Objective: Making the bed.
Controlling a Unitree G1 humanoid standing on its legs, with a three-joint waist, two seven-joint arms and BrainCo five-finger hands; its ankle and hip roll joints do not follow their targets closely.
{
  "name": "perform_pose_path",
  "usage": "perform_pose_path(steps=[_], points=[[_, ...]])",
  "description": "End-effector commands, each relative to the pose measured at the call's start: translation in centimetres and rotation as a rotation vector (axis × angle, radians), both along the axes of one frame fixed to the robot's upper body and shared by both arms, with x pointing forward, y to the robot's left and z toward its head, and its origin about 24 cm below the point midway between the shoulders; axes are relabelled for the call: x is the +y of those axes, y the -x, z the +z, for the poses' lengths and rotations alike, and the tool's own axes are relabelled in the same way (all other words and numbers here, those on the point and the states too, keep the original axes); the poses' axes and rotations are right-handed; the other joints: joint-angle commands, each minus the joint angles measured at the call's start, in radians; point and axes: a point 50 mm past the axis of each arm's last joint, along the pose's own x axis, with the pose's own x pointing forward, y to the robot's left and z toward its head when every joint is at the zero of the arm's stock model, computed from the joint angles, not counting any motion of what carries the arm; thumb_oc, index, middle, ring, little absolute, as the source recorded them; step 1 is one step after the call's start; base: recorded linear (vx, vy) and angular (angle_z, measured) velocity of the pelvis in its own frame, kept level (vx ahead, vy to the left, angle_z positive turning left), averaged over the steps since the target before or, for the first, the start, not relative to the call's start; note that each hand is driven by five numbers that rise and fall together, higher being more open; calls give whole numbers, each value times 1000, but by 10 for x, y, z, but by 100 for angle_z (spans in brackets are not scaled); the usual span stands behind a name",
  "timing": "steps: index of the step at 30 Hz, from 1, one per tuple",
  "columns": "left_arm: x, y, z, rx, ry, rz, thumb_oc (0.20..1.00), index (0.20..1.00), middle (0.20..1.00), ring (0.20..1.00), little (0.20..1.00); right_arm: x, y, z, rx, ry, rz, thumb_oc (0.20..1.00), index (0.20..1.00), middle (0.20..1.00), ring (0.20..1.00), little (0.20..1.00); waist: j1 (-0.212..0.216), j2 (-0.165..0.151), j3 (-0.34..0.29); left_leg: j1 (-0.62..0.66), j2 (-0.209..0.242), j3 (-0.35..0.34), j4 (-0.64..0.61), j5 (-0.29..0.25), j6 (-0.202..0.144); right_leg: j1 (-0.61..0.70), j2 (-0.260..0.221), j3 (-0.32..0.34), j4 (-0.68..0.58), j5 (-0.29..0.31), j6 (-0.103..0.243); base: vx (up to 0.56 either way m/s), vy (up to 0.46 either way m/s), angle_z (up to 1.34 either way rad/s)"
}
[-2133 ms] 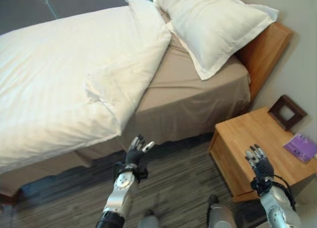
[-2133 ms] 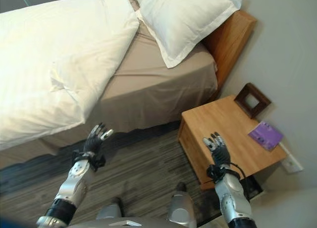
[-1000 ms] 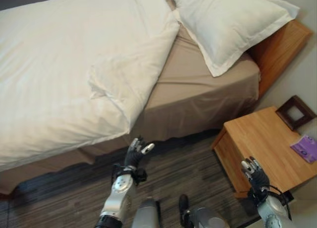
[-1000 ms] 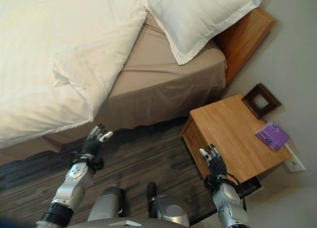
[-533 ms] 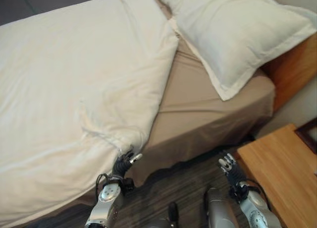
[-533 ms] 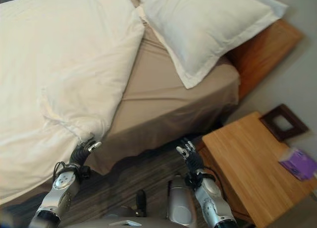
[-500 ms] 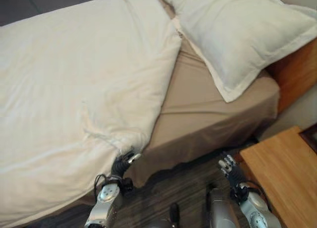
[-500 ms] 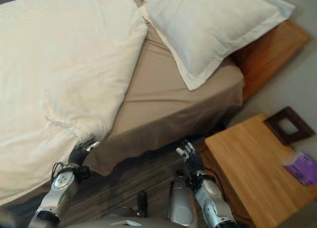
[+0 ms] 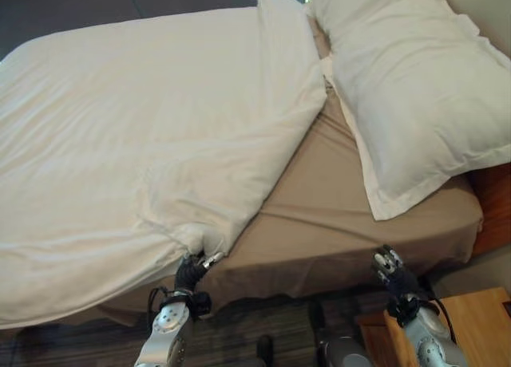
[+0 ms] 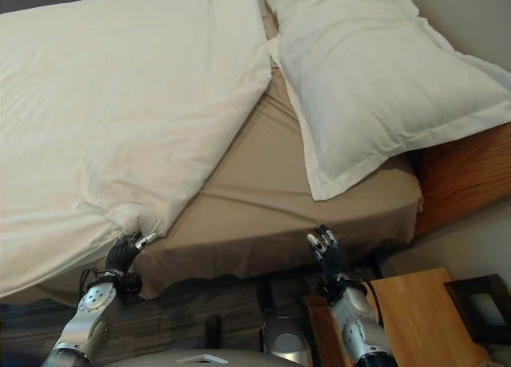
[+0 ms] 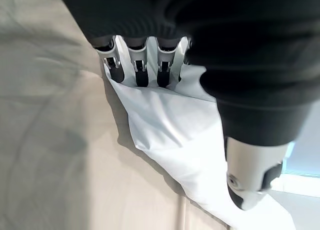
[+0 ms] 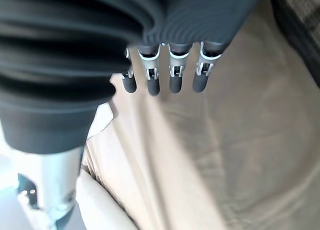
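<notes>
Closed in on the bed since two seconds ago, when the left hand hung over the floor and the right over the nightstand, well short of the mattress; now reaching the left hand [image 9: 190, 271] up to the folded-back corner [image 9: 190, 238] of the white duvet [image 9: 144, 120], and holding the right hand [image 9: 391, 269] near the hanging side of the tan sheet [image 9: 335, 215]. Left hand seen in its wrist view with fingers [image 11: 142, 75] straight and spread apart, tips resting on the white cloth, thumb [image 11: 252, 175] held apart and not pinching; judged as lined up for a grip, not yet clamped. Right hand seen in its wrist view with fingers [image 12: 175, 77] straight and apart, holding nothing, not touching the sheet as far as can be told. Duvet lying over most of the mattress, with the near corner doubled back on itself at the bed edge, leaving a wedge of sheet bare beside the pillow [image 9: 415, 88]. Pillow set aslant at the head end against the wooden headboard [image 10: 463, 175], its near corner short of the mattress side. Likely placed so for taking the corner and drawing it toward the head end to cover the bare wedge. Nightstand [image 10: 415, 319] just beside the bed with a dark picture frame [image 10: 479, 303] on it. No brand, label or writing legible anywhere
</notes>
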Motion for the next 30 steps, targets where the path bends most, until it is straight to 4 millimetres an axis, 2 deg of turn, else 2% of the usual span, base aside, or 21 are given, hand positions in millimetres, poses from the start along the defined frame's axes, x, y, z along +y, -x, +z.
perform_pose_path(steps=[1, 6, 8, 9, 15, 24, 25, 28, 29, 30], points=[[-17, -29, 27, -151, -12, -142, 1000, 1000, 1000, 1000, 1000, 0, -5, 17, -97, -7, 10, 1000, 1000, 1000, 1000, 1000, -53, -19, -33, -8, -32, -55, 7, 83, -65, 164, -75, -3, -22, -139, 69, -16, -2, -17], [-17, -13, 7, -35, -55, -215, 1000, 1000, 1000, 1000, 1000, -3, -8, 18, -98, 11, 10, 1000, 1000, 1000, 1000, 1000, -56, -10, -23, -17, -36, -51, 7, 86, -62, 155, -75, 2, -22, -134, 71, -22, 4, 3], [-16, 8, -13, 87, -107, -302, 1000, 1000, 1000, 1000, 1000, -7, -10, 20, -107, 29, 11, 1000, 1000, 1000, 1000, 1000, -58, -2, -14, -20, -39, -50, 7, 85, -59, 147, -75, 4, -14, -134, 74, -35, 21, -9], [-16, 9, -13, 87, -108, -303, 1000, 1000, 1000, 1000, 1000, -7, -10, 20, -107, 29, 11, 1000, 1000, 1000, 1000, 1000, -58, -2, -15, -20, -39, -50, 7, 85, -59, 147, -75, 4, -14, -135, 74, -30, 19, -6], [-1, 83, -73, 475, -174, -329, 1000, 1000, 1000, 1000, 1000, -17, -10, 17, -99, 37, -24, 1000, 1000, 1000, 1000, 1000, -45, 5, -1, -22, -39, -52, 7, 87, -55, 141, -74, 4, -1, -140, 75, -18, 4, -1], [0, 145, -113, 780, -178, -208, 1000, 1000, 1000, 1000, 1000, -18, -16, 19, -114, 31, -35, 1000, 1000, 1000, 1000, 1000, -19, 11, 10, -34, -44, -75, 7, 95, -53, 141, -77, -14, -1, -140, 73, -36, -10, 1], [-4, 163, -120, 862, -201, -206, 1000, 1000, 1000, 1000, 1000, -18, -17, 20, -118, 23, -38, 1000, 1000, 1000, 1000, 1000, -10, 11, 13, -37, -45, -80, 7, 96, -54, 142, -78, -18, -3, -140, 72, -42, -21, 13], [-9, 167, -121, 874, -206, -219, 1000, 1000, 1000, 1000, 1000, -17, -17, 19, -118, 15, -43, 1000, 1000, 1000, 1000, 1000, -2, 13, 15, -39, -45, -84, 7, 97, -55, 145, -79, -24, -6, -142, 71, -24, -21, 8], [-14, 144, -112, 742, -230, -295, 1000, 1000, 1000, 1000, 1000, -18, -16, 20, -122, 16, -49, 1000, 1000, 1000, 1000, 1000, 7, 16, 19, -42, -47, -93, 7, 98, -56, 150, -80, -34, -10, -144, 71, -25, -17, 5], [-14, 144, -112, 742, -230, -295, 1000, 1000, 1000, 1000, 1000, -18, -16, 20, -121, 16, -49, 1000, 1000, 1000, 1000, 1000, 7, 16, 19, -42, -47, -93, 7, 98, -56, 150, -80, -34, -10, -144, 71, -34, -24, 8]])
